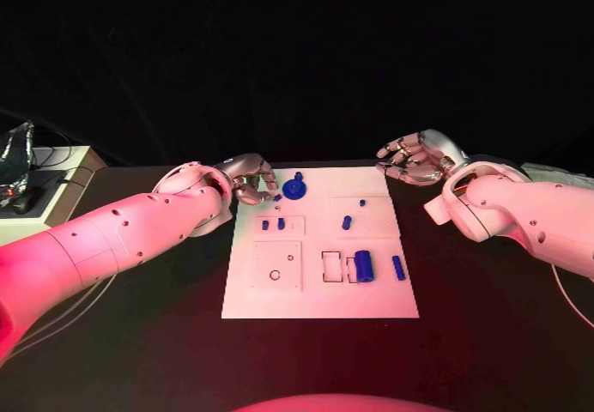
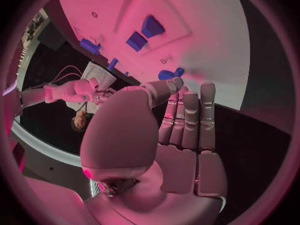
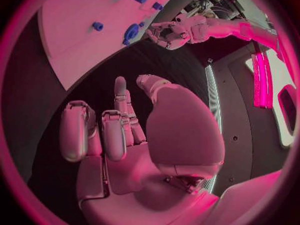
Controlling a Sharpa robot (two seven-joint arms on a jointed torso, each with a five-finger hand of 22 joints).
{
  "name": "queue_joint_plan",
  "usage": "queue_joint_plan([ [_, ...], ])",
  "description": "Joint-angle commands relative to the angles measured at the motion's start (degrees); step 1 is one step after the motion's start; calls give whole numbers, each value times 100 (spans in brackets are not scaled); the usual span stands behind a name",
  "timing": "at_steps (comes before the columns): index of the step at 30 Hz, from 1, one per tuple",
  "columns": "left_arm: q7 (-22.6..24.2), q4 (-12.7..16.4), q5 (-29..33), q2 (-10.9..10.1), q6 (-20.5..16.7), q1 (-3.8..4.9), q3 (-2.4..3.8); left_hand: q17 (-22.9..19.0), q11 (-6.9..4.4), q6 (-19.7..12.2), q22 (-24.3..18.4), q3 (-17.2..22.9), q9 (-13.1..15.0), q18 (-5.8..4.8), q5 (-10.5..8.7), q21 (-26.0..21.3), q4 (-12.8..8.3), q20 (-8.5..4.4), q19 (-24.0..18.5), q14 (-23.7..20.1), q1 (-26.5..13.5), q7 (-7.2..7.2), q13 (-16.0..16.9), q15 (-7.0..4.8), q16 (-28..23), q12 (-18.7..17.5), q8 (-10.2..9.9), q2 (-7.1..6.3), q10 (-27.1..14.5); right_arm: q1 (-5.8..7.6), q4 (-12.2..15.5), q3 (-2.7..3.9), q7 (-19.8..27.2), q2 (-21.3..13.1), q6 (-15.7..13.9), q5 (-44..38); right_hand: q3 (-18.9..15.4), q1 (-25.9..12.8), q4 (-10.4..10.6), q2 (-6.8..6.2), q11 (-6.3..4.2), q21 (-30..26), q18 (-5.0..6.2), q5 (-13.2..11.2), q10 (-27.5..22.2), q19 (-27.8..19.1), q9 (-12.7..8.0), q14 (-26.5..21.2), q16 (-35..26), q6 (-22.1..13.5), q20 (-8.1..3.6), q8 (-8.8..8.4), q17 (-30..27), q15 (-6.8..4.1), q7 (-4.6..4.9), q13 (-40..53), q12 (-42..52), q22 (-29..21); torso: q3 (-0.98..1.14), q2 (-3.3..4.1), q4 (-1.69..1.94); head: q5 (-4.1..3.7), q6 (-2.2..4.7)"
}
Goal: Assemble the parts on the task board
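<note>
The white task board (image 1: 319,296) lies in the middle of the black table. On it are a round blue part (image 1: 294,187) at the far edge, two small blue pegs (image 1: 272,224), a short peg (image 1: 347,222), a blue cylinder (image 1: 364,266) and a blue bar (image 1: 398,268). My left hand (image 1: 254,180) hovers at the board's far left corner, just beside the round part (image 2: 167,75), fingers partly curled and holding nothing. My right hand (image 1: 415,159) hangs off the far right corner, fingers loosely bent and apart, empty. The right wrist view shows the board (image 3: 75,40) and the round part (image 3: 131,33).
A beige box with cables (image 1: 50,180) stands at the table's far left. A pale object (image 1: 554,173) lies at the far right edge. The board has a rectangular slot (image 1: 332,266) beside the cylinder and a square panel (image 1: 276,264) on its left.
</note>
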Motion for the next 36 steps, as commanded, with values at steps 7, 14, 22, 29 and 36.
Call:
queue_joint_plan([
  [7,283,-165,-482,91,-208,-44,-28,313,-105,59,-207,-792,19,94,14,-272,412,24,-17,280,-487,11,64,-30,269,193,-89,-128,302,-1,20,3,59,-5,50,-91,19,-63,10,6,9,3,-19,3,32,60,5,341,29,38,2,-24,339,30,-3,-4,-27,595,-2,4,4,-3,-11],
  [14,0,-258,-414,189,-269,-87,-42,1075,-254,266,32,-1189,83,3,15,-127,740,-90,567,862,-531,-74,326,-156,660,654,-63,-87,548,-1,22,3,60,3,49,-92,19,-63,10,6,9,3,-19,3,32,60,5,341,29,38,2,-24,339,30,-3,-4,-27,595,-1,2,-9,1,-12],
  [22,-573,-325,-398,252,-304,-101,-46,1298,-273,270,136,-1520,104,-39,16,-68,1125,-128,812,1032,-642,-72,573,-179,778,1021,-146,-151,463,-1,31,3,57,-7,45,-95,19,-63,10,6,9,3,-19,3,32,60,5,341,29,38,2,-24,339,30,-3,-4,-27,595,5,0,-2,-16,-8],
  [29,-794,-336,-401,290,-287,-102,-46,1387,-301,345,201,-1572,132,-54,16,-24,1217,-146,909,1103,-560,-101,653,-203,813,1149,-130,-114,462,-1,35,3,57,-11,43,-97,19,-63,10,6,9,3,-19,3,32,60,5,341,29,38,2,-24,339,30,-3,-4,-27,595,4,-3,-1,-24,-25],
  [36,-854,-367,-378,354,-265,-101,-46,1418,-312,373,207,-1623,150,-58,15,-21,1284,-159,937,1131,-537,-111,698,-215,827,1219,-127,-127,451,-1,34,3,59,-4,44,-98,19,-63,10,6,9,3,-19,3,32,60,5,341,29,38,2,-24,339,30,-3,-4,-27,595,2,2,-3,-32,-28],
])
